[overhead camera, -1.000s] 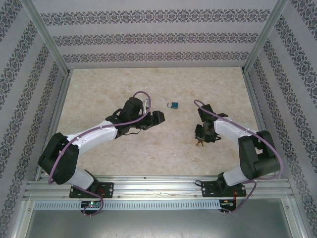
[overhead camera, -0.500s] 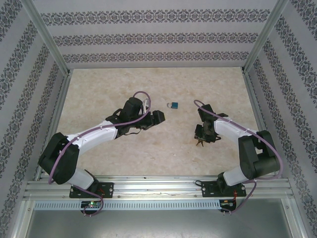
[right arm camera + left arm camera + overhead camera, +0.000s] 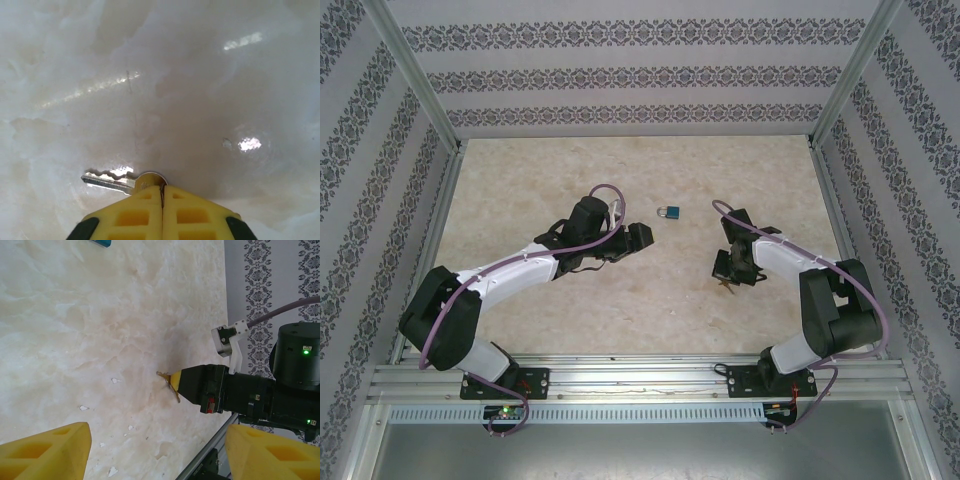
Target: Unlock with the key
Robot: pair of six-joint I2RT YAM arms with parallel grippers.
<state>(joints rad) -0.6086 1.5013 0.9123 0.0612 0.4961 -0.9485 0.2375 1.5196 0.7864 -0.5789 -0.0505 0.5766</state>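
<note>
- Our right pincer [image 3: 161, 192] is clenched on the key [image 3: 107, 181] by its head; the blade lies crosswise, pointing left in its wrist view.
- Our left pincer [image 3: 157, 442] hangs released.

The pale marbled beige worktop [image 3: 570, 320] carries a small blue padlock with silver shackle [image 3: 668, 212] near its middle; a small metal key [image 3: 107, 181] is at its surface, contact unclear.

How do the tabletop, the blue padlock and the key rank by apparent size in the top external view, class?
1. tabletop
2. blue padlock
3. key: the right gripper is shut on it and hides part of it, so only a small tip shows. Its place below the padlock is less sure.
</note>
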